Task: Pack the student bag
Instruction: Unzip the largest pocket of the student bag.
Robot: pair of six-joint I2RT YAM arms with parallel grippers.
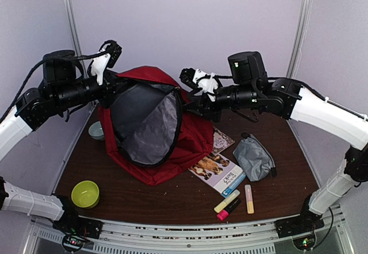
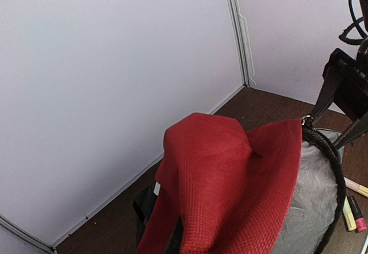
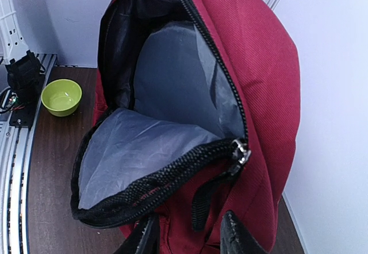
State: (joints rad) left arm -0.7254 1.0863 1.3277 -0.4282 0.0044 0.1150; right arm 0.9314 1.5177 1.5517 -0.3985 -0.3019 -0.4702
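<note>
The student bag (image 1: pixel 172 150) sits mid-table, bowl (image 1: pixel 85 193) at its near left, booklet (image 1: pixel 218 170), pouch (image 1: pixel 254 157) and markers (image 1: pixel 236 200) to its right.

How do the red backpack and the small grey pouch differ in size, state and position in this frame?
The red backpack is far bigger than the grey pouch. The backpack's main zip gapes wide, showing grey lining; no opening shows on the pouch. The backpack stands at the table's middle, with both arms at its top edge; the pouch lies apart to the right, with no gripper near it. Both are soft fabric containers on the brown table.
</note>
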